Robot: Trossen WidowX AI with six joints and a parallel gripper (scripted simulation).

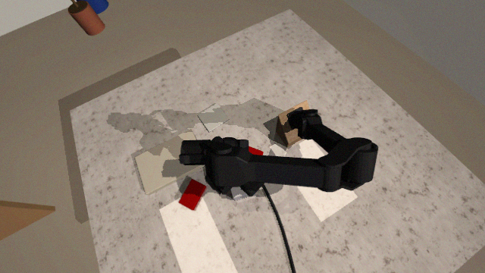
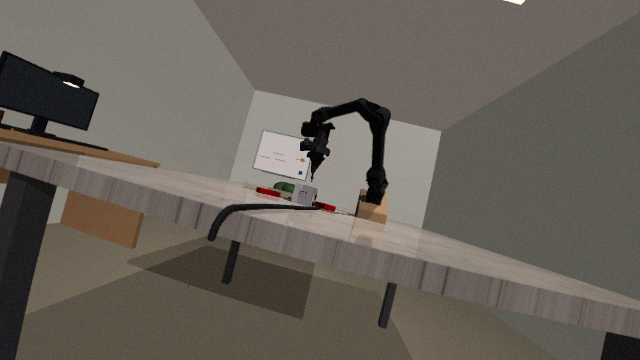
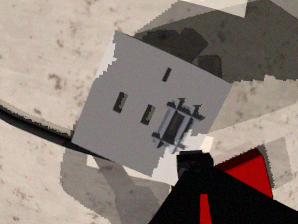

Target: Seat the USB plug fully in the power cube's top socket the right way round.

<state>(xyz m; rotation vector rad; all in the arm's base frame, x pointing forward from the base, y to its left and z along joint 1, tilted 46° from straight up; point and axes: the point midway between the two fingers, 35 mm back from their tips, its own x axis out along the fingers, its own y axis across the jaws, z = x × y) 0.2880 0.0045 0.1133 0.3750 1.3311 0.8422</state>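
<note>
Grey power cube (image 3: 149,112) is being hovered over by the end effector (image 3: 192,163), clenched on the USB plug (image 3: 190,160), above the socket (image 3: 174,124).

A gray power cube (image 3: 149,116) sits tilted in the middle of the frame on the speckled tabletop (image 3: 47,23). The black claw (image 3: 193,163) comes up from the bottom, tips squeezed together just below a dark socket (image 3: 174,124). Red blocks (image 3: 249,169) peek out at right

light: even, moderately bright | shadows: jagged arm (image 1: 288,167) shadow toward 10 o'clock on table (image 1: 379,212) | quality: coarse, pixelated edges, no glare
</note>
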